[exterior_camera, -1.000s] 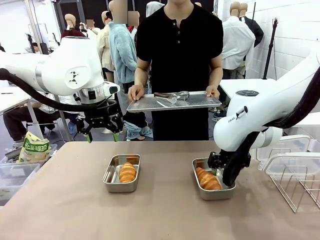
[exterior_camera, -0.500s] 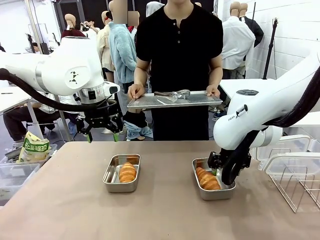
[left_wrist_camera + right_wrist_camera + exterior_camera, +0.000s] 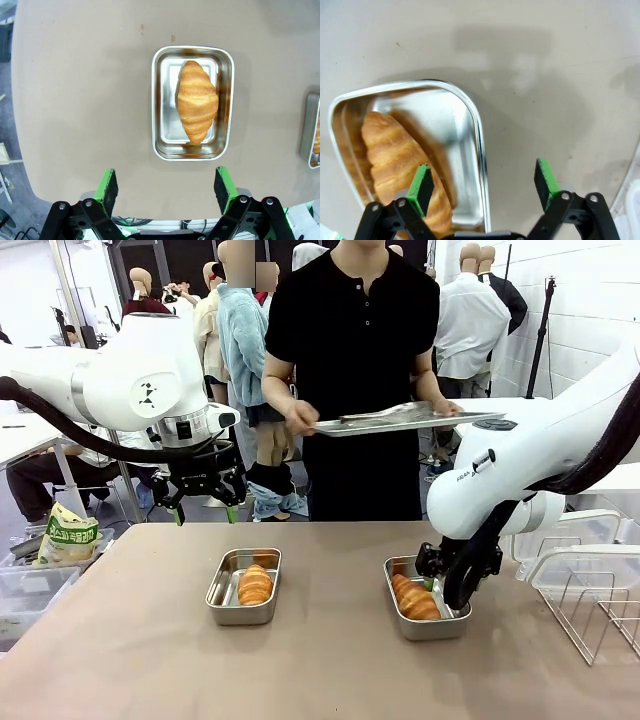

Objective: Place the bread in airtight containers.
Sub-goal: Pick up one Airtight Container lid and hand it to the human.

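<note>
Both croissants are in. L croissant (image 3: 255,585) lies in the L tub (image 3: 222,590) and R croissant (image 3: 415,598) in the R tub (image 3: 432,628). The tubs sit apart on the bench (image 3: 320,670), R tub at 3 o'clock of the L one. Loading looks done; sealing is the step not yet done, as there are no lids on.

R tool (image 3: 432,585) sits low at the R tub's 3 o'clock rim, spread wide and pinching nothing. In its wrist view one finger (image 3: 421,187) hangs over the croissant, the other outside the wall. L tool (image 3: 205,502) hovers high at 11 o'clock of the L tub, also spread and empty.

Next: R arm should lift straight up w/o snagging the rim, then lids get fetched and pressed on square. Lids may be by the clear bins (image 3: 570,532) at 3 o'clock, but it's too hazy to tell.

Person at 12 o'clock holds a tilted tray (image 3: 420,423) w/ tongs (image 3: 375,415), off the bench. Wire rack (image 3: 590,610) at 3 o'clock crowds the R arm's swing.
</note>
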Robot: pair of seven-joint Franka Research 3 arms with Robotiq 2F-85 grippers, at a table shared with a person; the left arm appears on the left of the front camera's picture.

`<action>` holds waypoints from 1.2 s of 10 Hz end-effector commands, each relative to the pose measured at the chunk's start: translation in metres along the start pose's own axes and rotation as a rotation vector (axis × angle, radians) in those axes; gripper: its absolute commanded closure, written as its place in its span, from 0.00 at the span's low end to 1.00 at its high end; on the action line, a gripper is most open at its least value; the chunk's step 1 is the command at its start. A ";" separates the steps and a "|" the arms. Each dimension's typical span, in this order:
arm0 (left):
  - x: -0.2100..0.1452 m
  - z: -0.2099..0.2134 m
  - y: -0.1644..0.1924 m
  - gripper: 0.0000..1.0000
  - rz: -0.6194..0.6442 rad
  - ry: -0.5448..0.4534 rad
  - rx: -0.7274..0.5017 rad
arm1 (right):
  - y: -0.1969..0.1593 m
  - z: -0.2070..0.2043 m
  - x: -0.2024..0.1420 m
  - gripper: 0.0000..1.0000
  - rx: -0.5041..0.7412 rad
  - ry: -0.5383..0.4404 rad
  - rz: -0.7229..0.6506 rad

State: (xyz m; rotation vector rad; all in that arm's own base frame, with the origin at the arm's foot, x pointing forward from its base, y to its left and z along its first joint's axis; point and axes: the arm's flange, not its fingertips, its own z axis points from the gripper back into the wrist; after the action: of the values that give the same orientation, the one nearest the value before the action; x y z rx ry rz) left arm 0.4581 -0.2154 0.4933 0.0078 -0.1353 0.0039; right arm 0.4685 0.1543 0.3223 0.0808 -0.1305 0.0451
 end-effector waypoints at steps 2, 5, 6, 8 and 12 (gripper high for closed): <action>0.000 0.002 0.001 0.00 0.001 -0.004 0.001 | 0.012 0.064 -0.005 0.00 -0.051 -0.077 0.005; 0.000 0.002 0.001 0.00 0.001 -0.004 0.001 | 0.010 0.118 -0.010 0.00 -0.058 -0.171 0.015; 0.000 0.002 0.001 0.00 0.001 -0.004 0.001 | 0.008 0.131 -0.008 0.00 -0.059 -0.189 0.026; 0.000 0.002 0.001 0.00 0.001 -0.004 0.001 | 0.015 0.151 -0.006 0.00 -0.069 -0.221 0.047; 0.000 0.002 0.001 0.00 0.001 -0.004 0.001 | 0.020 0.178 -0.003 0.00 -0.098 -0.254 0.023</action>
State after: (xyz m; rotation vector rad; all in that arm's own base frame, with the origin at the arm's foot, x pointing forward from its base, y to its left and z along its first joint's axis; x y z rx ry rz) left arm 0.4579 -0.2157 0.4935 0.0079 -0.1358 0.0034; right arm 0.4397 0.1589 0.4981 0.0258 -0.3873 0.0913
